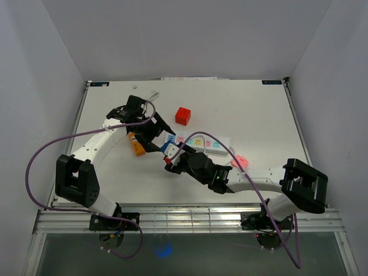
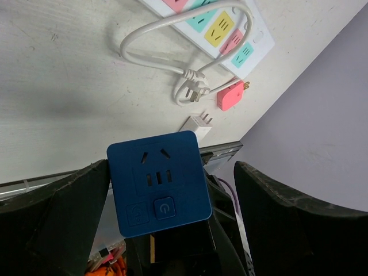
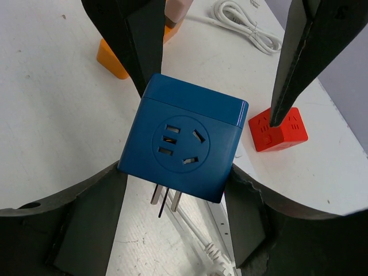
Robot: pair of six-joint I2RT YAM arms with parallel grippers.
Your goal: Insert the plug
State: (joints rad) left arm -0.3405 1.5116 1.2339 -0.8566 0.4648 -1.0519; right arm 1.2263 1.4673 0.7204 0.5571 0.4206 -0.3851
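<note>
Hanging above the desk [image 1: 247, 109] beside the power strip [image 1: 201, 142], the blue plug cube [image 3: 184, 138] shows a round socket face, with metal pins underneath (a power button on another face). The right gripper [image 3: 178, 178] clamps it between 2 fingers, its arm stretched low. The left gripper [image 2: 172, 167] straddles it, jaws spread wide.

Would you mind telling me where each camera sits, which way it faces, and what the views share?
Top external: above and behind the bases, looking down at the table; left arm and right arm meet beside the power strip.
Left wrist: on the left arm, facing the blue adapter inside the open left gripper.
Right wrist: on the right arm, facing that adapter, clamped in the right gripper; left fingers above.
Shared: both wrist views show the adapter.
</note>
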